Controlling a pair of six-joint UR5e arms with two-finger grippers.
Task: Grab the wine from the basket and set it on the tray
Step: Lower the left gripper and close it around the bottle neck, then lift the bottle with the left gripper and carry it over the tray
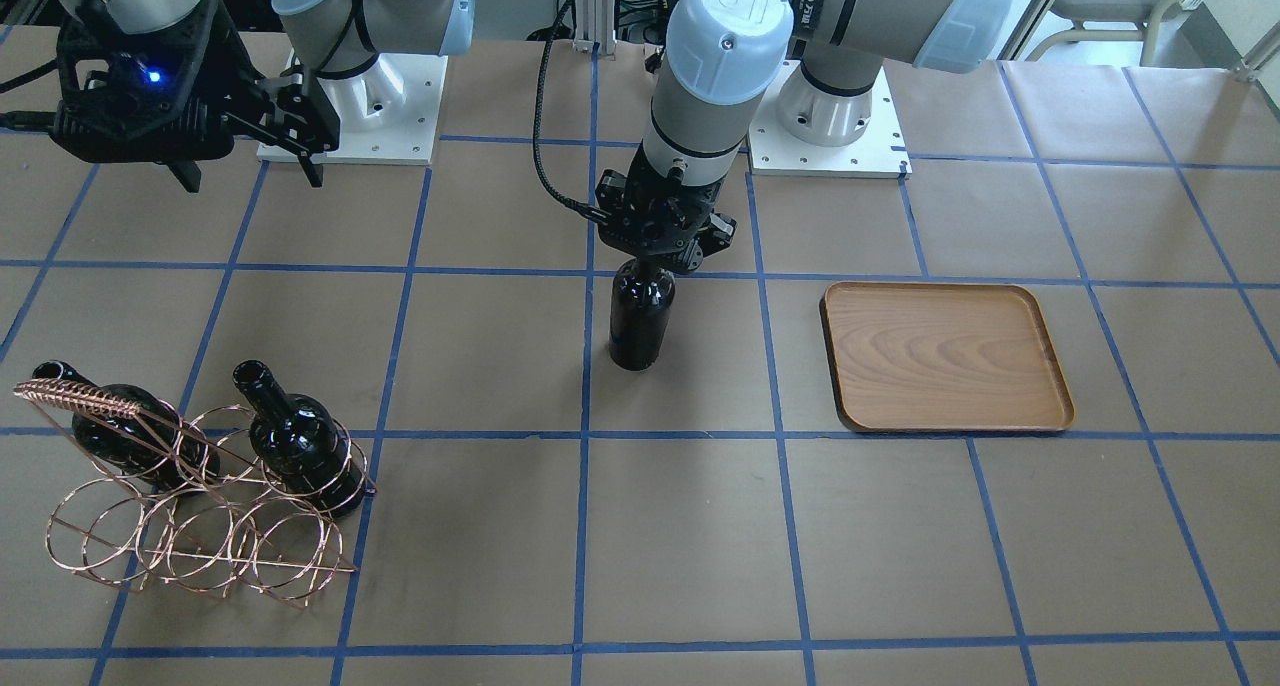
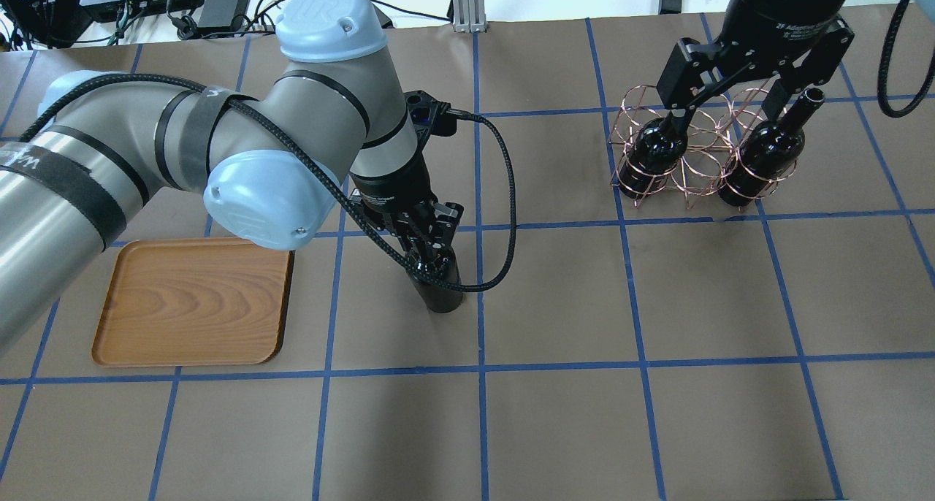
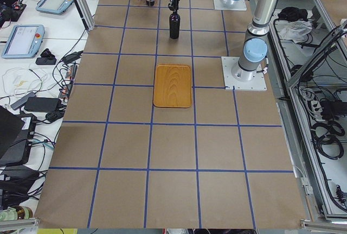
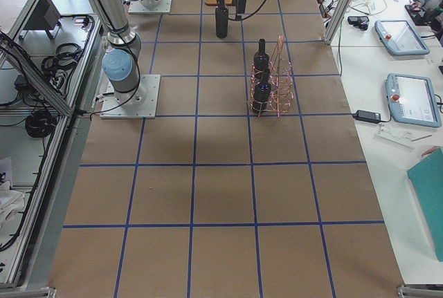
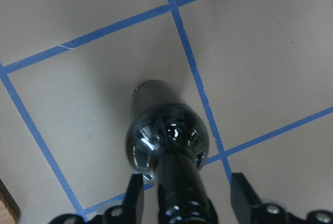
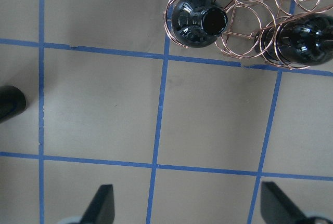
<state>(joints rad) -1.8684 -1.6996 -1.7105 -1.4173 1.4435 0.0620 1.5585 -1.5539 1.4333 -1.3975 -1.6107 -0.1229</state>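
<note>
Wine bottles, an outer bottle (image 1: 125, 431) and an inner bottle (image 1: 300, 446), stand mouth-up in two rings of the copper wire basket (image 1: 180, 526). Seen from across the counter (image 1: 500, 546), the basket sits at the end opposite the wooden tray (image 1: 945, 356), well apart from it. The outer bottle is the one farthest from the tray, beside the coiled handle bar (image 1: 80, 398). The inner bottle fills a ring on the basket's tray-ward side.

The right gripper (image 1: 250, 166) hangs high above the counter near the basket, about as far from the tray as the basket is. Its jaws are spread wide, and only bare counter shows between them in its wrist view.

Between basket and tray, nearer the tray, the wine bottle (image 1: 640, 316) stands upright on the counter, off the tray and apart from its rim. The left gripper (image 1: 660, 251) is down over the bottle's neck. In the left wrist view its jaws are spread to either side of the neck. A strip of counter shows between each finger (image 5: 136, 195) and the glass, so they straddle the neck without pinching it.
</note>
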